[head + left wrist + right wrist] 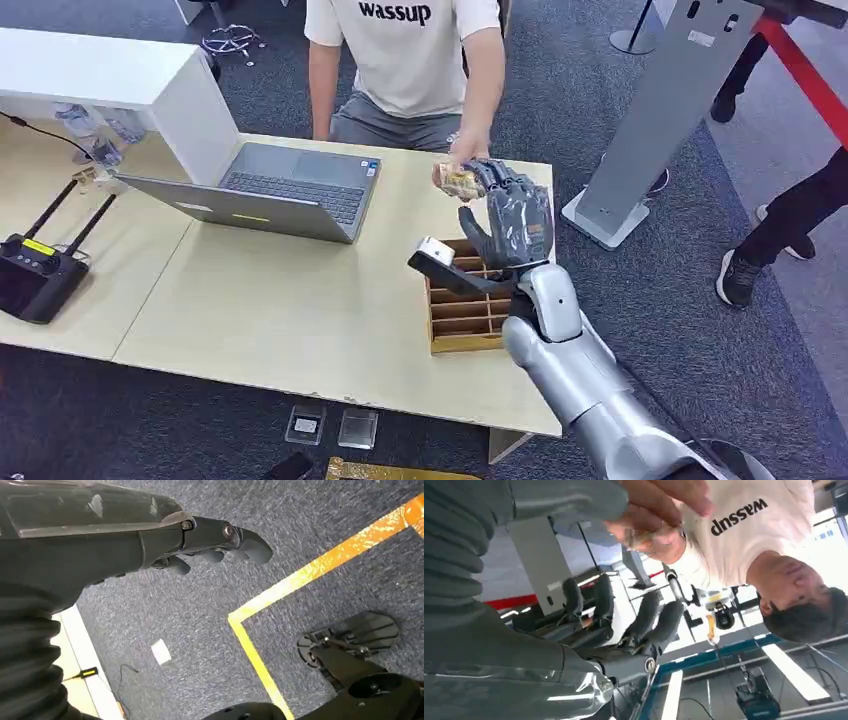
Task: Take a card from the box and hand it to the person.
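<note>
1. Card [459,180], yellowish, sits in the person's hand [455,172] above the table, just inside its far edge, touching or just beside the right hand's fingertips.
2. Right hand [515,215] raised above the wooden divided box [462,318], fingers apart and extended; wrist view shows nothing in the palm.
3. Whether its fingertips touch the card: cannot tell.
4. Left hand [220,542] hangs over blue carpet [200,630] with yellow floor tape [320,567], fingers loosely curled, nothing in it.
5. Open grey laptop [290,190] on the table's far side; black controller [35,270] with antennas at the left edge.
</note>
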### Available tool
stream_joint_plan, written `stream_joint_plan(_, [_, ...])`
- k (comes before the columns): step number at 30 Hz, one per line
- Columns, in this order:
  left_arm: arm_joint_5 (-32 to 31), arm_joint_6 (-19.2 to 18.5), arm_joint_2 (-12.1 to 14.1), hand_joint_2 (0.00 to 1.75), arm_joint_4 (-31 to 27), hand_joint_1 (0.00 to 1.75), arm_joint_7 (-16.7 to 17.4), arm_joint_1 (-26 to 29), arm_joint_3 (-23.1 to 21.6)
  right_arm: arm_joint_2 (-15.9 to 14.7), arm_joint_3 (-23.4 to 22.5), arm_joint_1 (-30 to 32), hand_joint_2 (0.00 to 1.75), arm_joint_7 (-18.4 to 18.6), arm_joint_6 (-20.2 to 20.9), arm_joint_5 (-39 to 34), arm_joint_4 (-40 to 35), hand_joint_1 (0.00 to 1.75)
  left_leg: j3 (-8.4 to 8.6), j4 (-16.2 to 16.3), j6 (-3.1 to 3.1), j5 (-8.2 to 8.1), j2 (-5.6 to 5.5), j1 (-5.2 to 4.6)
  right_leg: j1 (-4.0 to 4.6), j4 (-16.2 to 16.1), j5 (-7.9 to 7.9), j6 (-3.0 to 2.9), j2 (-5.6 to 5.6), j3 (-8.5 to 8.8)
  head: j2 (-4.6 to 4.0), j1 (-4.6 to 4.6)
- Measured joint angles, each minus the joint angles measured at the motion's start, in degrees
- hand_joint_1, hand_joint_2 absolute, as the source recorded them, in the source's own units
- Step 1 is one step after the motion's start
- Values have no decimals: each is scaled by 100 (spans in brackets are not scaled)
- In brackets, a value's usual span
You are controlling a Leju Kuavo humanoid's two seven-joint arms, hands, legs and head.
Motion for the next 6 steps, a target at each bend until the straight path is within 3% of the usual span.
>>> stream_joint_plan(6, [83, 66, 0, 0, 0, 0, -9, 15, 0, 52, -42, 3, 175, -302, 0, -936, 103, 0, -1, 0, 0, 0, 0, 0, 0, 0, 0, 0, 0, 0, 0, -2])
